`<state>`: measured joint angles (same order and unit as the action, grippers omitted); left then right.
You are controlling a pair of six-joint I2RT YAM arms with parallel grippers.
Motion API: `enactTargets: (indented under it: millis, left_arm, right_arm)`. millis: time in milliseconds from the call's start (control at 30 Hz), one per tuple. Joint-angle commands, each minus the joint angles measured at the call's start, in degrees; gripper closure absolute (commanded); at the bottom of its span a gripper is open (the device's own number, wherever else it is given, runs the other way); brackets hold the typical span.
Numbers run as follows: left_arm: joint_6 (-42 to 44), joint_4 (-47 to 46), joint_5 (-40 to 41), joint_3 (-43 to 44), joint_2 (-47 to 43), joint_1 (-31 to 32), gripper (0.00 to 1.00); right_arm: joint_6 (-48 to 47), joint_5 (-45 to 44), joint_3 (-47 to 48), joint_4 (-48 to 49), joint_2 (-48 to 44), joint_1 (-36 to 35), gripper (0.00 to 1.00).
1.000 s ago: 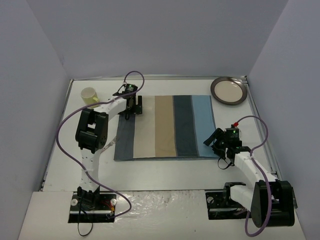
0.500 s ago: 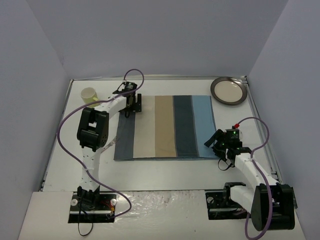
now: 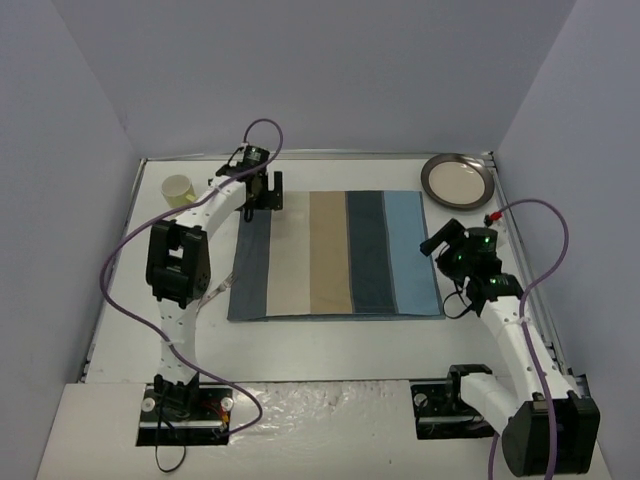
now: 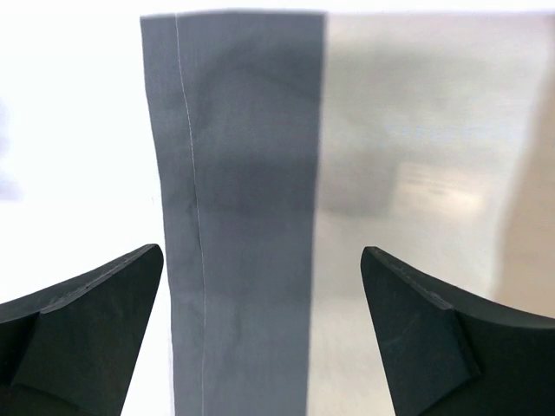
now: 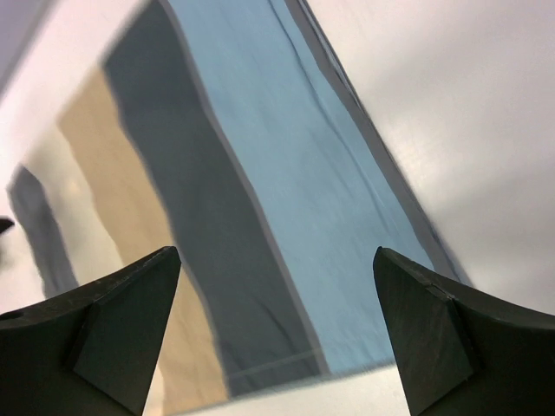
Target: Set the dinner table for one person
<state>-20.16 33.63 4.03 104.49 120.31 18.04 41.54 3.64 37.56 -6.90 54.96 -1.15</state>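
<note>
A striped blue-and-beige cloth placemat (image 3: 335, 253) lies flat and square in the middle of the large flat white rectangular bench (image 3: 330, 345), which fills the space between the lavender-grey walls. That appears to be the only part of a one-person setting so far in place. A round metal-rimmed plate (image 3: 458, 181) sits in the far right corner and a pale yellow cup (image 3: 179, 190) in the far left, both off the cloth and apparently yet to be brought to it. No cutlery can be made out for certain. The left fingers (image 4: 78, 303) are spread wide over the mat's dark grey stripe near its far-left corner, with nothing between them. The right fingers (image 5: 113, 321) are likewise wide apart and empty, above the light blue stripe at the right edge.
</note>
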Motion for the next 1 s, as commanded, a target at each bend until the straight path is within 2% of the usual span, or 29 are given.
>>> enactTargets:
  millis: [0, 100, 267, 433, 567, 733, 967]
  left_arm:
    - [0.3, 3.3, -2.4, 4.1, -16.5, 0.9, 0.03]
    - [0.8, 4.5, -2.2, -0.8, -24.7, 1.0, 0.03]
    - [1.7, 3.7, 0.1, -12.9, -41.9, 0.6, 0.03]
    - [3.8, -1.2, 4.1, -29.3, -56.8, 0.2, 0.03]
    - [5.2, -5.4, 4.1, -40.4, -64.6, 0.0, 0.03]
    - [5.5, -7.8, 4.6, -46.8, -66.9, -0.4, 0.03]
    - [7.3, -6.8, 9.9, -48.2, -66.3, -1.1, 0.03]
  right_arm:
    - [-0.6, -7.5, 8.6, 3.5, 3.7, 0.7, 0.00]
    - [0.1, -9.4, 11.6, 5.9, 6.3, 2.0, 0.00]
    - [1.7, -7.1, 13.9, 13.1, 12.0, 7.9, 0.00]
    - [3.7, -2.0, 15.6, 20.5, 20.4, 13.2, 0.00]
    - [7.8, 3.6, 15.8, 29.6, 28.3, 17.1, 0.04]
    - [9.9, 5.1, 19.8, 34.6, 38.6, 18.4, 0.06]
    - [12.8, 7.7, 24.7, 42.7, 49.8, 19.8, 0.09]
